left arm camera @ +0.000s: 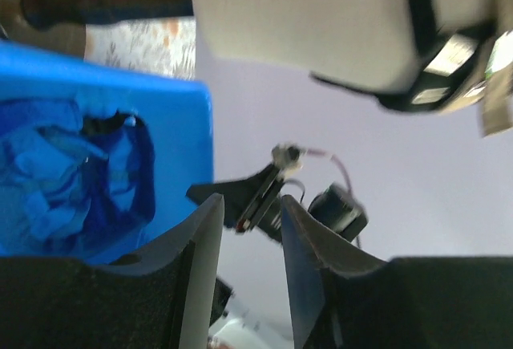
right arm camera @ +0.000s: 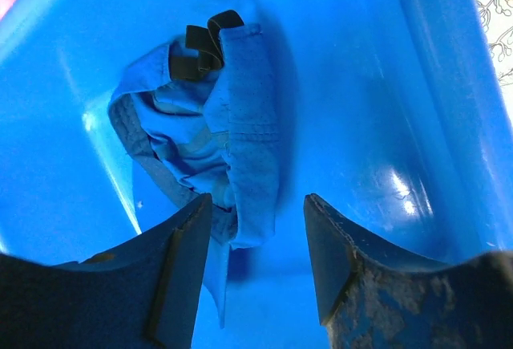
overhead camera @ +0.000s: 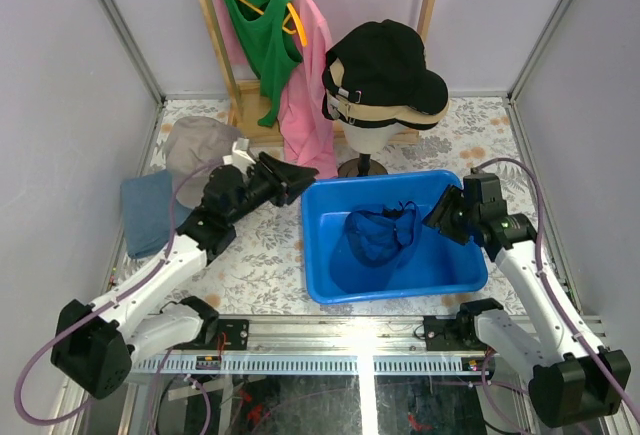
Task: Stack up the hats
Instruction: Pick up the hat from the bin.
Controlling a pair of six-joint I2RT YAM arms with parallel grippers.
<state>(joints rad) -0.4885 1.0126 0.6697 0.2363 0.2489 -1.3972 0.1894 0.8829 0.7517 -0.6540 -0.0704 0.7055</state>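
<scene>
Both sets of fingers stand apart with nothing between them; the right fingers [right arm camera: 180, 273] point down into the blue bin [right arm camera: 417, 84], where a blue baseball cap [right arm camera: 232, 132] lies crumpled and upturned just ahead of their tips, untouched; the left fingers [left arm camera: 200, 269] hang outside the bin's far left corner, the cap off to one side of them and the cream mannequin head [left arm camera: 321, 20] beyond.

Other hats wait elsewhere; a stack of hats [overhead camera: 385, 75], black on top with beige beneath, sits on the mannequin head well beyond both sets of fingers; a grey-taupe hat [overhead camera: 200, 145] rests on the patterned surface [overhead camera: 260, 255] behind the left fingers.

The cap looks light and limp, thin cotton that will probably sag and fold once lifted; its brim is likely the only stiff part, though it is hard to make out in the heap; the raised fold of cloth in line with the right fingers looks like the surest hold, a deep pinch through both layers; the black strap [right arm camera: 204, 40] at the far end seems too thin to trust; the glossy bin floor may let the cap slide under a shallow nip.

No brand, label or writing can be read on the cap, the bin or the stacked hats.
</scene>
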